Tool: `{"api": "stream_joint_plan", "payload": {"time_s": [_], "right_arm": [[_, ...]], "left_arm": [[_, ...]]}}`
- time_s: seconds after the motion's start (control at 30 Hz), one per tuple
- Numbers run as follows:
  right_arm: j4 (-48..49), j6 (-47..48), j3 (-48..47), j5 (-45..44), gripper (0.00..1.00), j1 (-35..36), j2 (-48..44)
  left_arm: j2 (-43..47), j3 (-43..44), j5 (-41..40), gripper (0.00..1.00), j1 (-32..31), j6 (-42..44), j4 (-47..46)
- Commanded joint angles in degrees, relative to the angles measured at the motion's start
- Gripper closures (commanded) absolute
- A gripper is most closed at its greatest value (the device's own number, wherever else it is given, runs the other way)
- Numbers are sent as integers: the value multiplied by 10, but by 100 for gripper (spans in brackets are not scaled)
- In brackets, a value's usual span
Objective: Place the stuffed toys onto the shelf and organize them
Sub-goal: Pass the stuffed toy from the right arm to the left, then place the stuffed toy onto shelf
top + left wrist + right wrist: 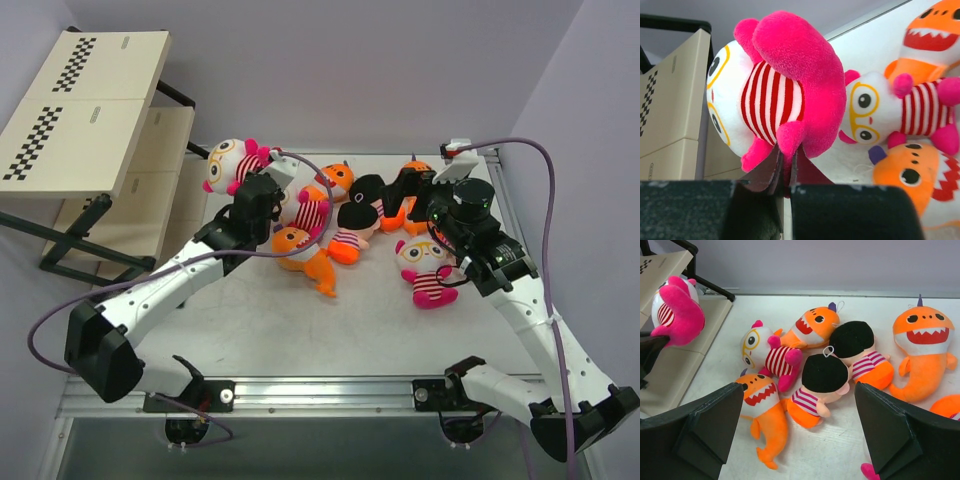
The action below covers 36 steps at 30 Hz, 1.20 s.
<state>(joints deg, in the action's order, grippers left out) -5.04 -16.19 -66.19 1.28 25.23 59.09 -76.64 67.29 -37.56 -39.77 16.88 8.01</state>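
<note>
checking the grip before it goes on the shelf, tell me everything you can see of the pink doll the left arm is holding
The pink doll looks like soft plush: a white face with yellow-rimmed goggle eyes, a red-and-white striped belly, and a bright pink back and stubby limbs. The left end effector is shut on one pink limb, and nothing else seems to touch the doll. It hangs tilted, face turned toward the shelf, close beside its cream boards.

free: near table (350, 340) | blocked: toy cluster (357, 215) mid-table, shelf (90, 100) left
</note>
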Motion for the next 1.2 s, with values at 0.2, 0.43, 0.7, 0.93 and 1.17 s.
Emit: {"api": "stream_joint_plan", "payload": {"time_s": [0.2,0.43,0.7,0.93,1.17], "right_arm": [[18,19,28,1,1,-10,-24],[20,37,42,7,1,-14,-33],[39,60,68,14,0,-17,-57],[42,73,81,19,0,-21,-62],[46,84,88,15,0,-23,-57]], "left_arm": [[-157,73,-115,98,64,40,-140],[-254,151,-89,98,112,35,-117],[-357,209,-73,98,159,53,-106],[-442,260,-66,98,198,93,-120],[-485,288,-59,98,228,128,-128]]}}
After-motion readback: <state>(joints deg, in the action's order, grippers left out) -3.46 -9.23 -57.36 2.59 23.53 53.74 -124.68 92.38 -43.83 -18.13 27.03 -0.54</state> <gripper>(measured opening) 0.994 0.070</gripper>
